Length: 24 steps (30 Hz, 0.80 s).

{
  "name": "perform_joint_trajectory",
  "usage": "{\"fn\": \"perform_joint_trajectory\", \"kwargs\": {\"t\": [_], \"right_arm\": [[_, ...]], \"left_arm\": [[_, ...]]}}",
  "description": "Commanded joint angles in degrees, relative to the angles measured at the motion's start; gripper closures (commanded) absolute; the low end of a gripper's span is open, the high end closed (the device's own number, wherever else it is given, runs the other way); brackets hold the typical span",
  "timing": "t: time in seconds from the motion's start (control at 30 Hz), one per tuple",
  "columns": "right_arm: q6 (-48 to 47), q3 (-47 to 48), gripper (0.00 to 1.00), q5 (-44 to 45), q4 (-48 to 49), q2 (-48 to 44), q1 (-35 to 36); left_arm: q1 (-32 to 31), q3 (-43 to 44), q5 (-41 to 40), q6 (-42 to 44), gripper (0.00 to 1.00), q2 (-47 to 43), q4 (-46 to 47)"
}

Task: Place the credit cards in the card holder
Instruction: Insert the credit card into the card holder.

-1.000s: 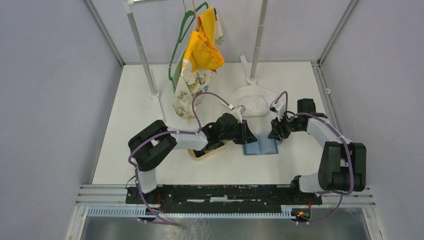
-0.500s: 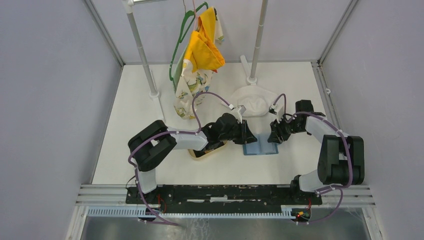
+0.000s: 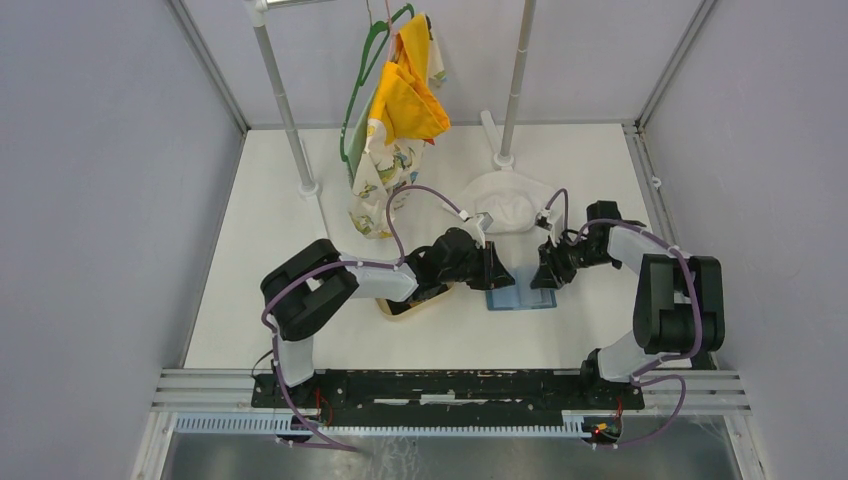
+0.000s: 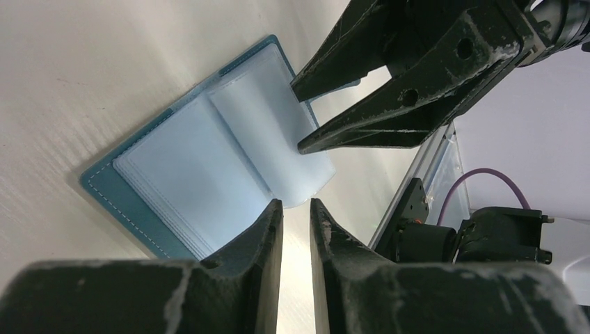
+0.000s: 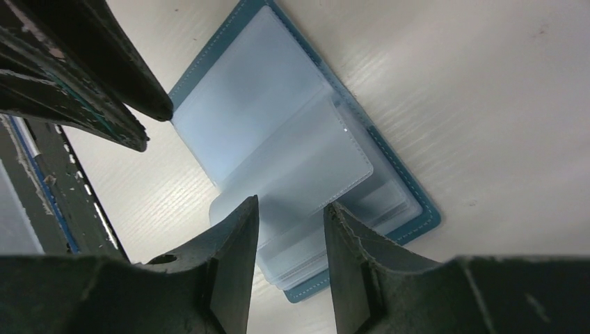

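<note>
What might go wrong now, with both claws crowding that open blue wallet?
The open blue wallet-style card holder lies on the smooth white table; a nudge may slide it or flip it shut. The right gripper straddles a clear plastic sleeve; pulling could crease it. The left gripper sits close opposite, so the two may bump.

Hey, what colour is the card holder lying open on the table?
Card holder: blue cover, pale clear sleeves; right wrist view.

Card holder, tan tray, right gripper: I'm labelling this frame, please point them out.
card holder (image 3: 520,298): top view, open clear sleeves.
tan tray (image 3: 398,314): top view, near rim.
right gripper (image 5: 292,209): right wrist view, midway between fingertips.
</note>
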Motion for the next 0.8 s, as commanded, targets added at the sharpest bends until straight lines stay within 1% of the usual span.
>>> {"fn": "perform_joint_trajectory", "kwargs": {"t": [0.0,0.1,0.27,0.33,0.43,0.5,0.63,0.7,0.77], "right_arm": [[-0.6,2.1,0.54,-6.1,-1.7,0.8,1.1],[0.3,1.9,0.54,-7.9,-1.1,1.3,1.8],[4.6,0.7,0.53,-11.3,4.1,2.1,3.8],[6.8,0.5,0.53,-12.5,6.5,2.5,6.6],[8.2,1.2,0.51,-17.0,7.7,4.2,10.3],[7.2,2.4,0.51,-19.9,6.1,6.1,12.6],[2.6,5.0,0.50,-23.9,0.5,9.4,16.1],[-1.0,6.7,0.50,-24.4,-3.6,10.2,16.5],[-4.6,9.0,0.50,-22.1,-7.4,10.1,15.9]], "left_arm": [[-0.2,0.5,0.4,1.2,0.73,-0.7,3.5],[-0.2,0.0,-0.1,1.8,0.72,-1.8,3.5],[-0.2,-2.1,-1.2,3.6,0.69,-5.4,4.9],[-0.3,-3.4,-1.2,4.2,0.68,-7.1,6.6],[-1.0,-5.3,-0.1,4.7,0.67,-9.4,9.6],[-1.8,-6.0,1.0,4.8,0.67,-9.8,12.8],[-5.0,-6.4,2.7,5.9,0.68,-9.4,19.1],[-6.4,-5.7,2.7,7.2,0.68,-8.9,19.8],[-7.0,-5.3,2.1,7.9,0.69,-8.4,20.2]]}}
